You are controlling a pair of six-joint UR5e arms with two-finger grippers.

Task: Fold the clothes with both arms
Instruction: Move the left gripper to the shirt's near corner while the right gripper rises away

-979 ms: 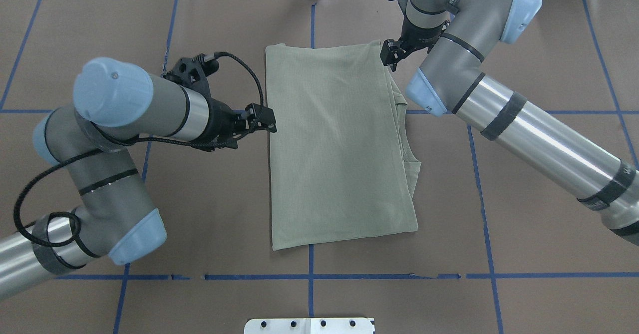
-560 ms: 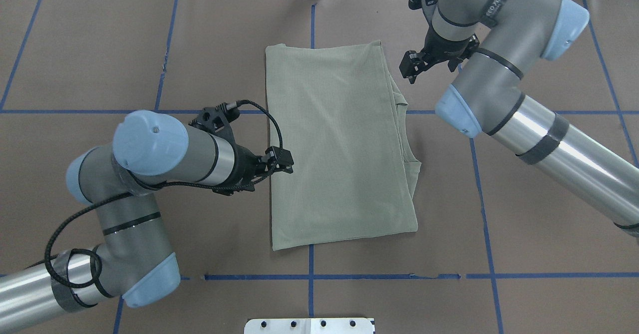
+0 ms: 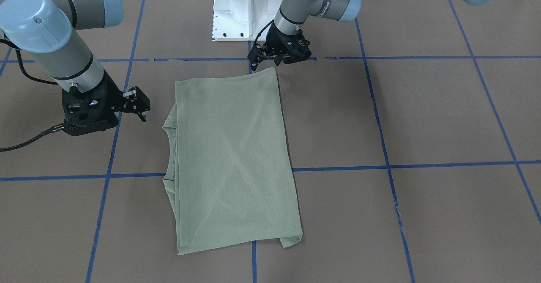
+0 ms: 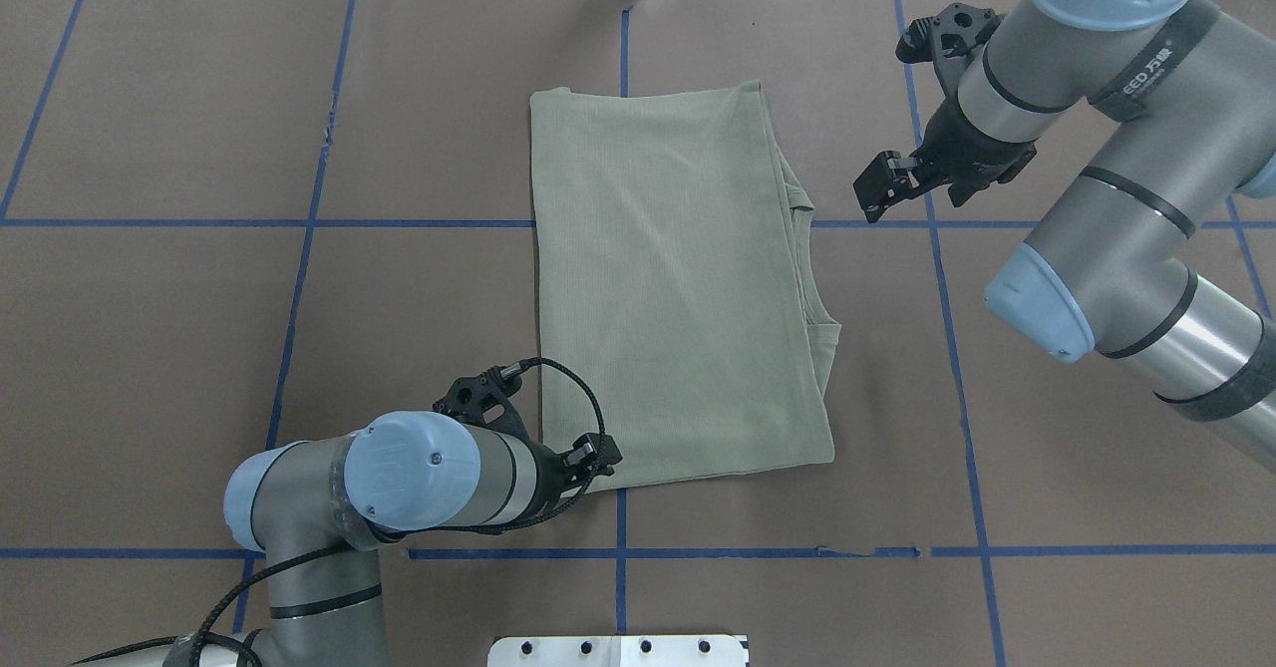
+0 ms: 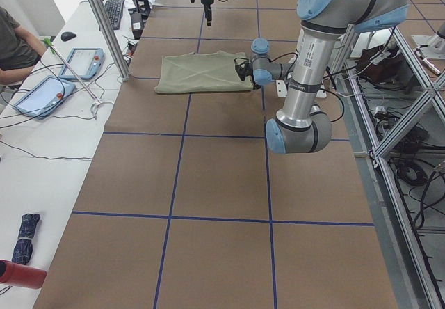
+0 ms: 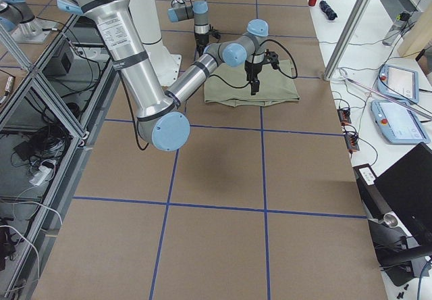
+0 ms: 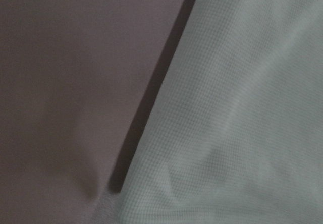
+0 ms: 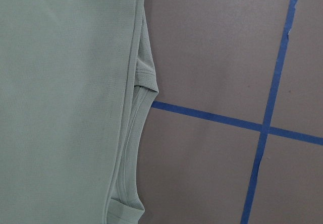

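A robotics laboratory: the left arm (image 5: 306, 79) and right arm (image 6: 128, 50) stood at a table (image 5: 208, 177) papered brown and gridded with blue tape (image 5: 174, 217), flanked by aluminium framing (image 5: 106, 27), with teach pendants (image 5: 82, 62), a keyboard (image 5: 113, 13) and cables (image 5: 35, 157) on a white bench (image 5: 49, 184) along its edge.

A black strap (image 4: 1146, 67) on the right arm (image 4: 1126, 178) reads "EED" plus unclear characters; nothing else legible.

The shirt (image 4: 678, 288) lies mid-tabletop (image 4: 199, 99). The left pincer (image 4: 598, 453) is at the shirt's left corner nearest the base (image 4: 618, 650). The right pincer (image 4: 882, 183) hangs beside the shirt's right edge, apart from it, toward the far end.
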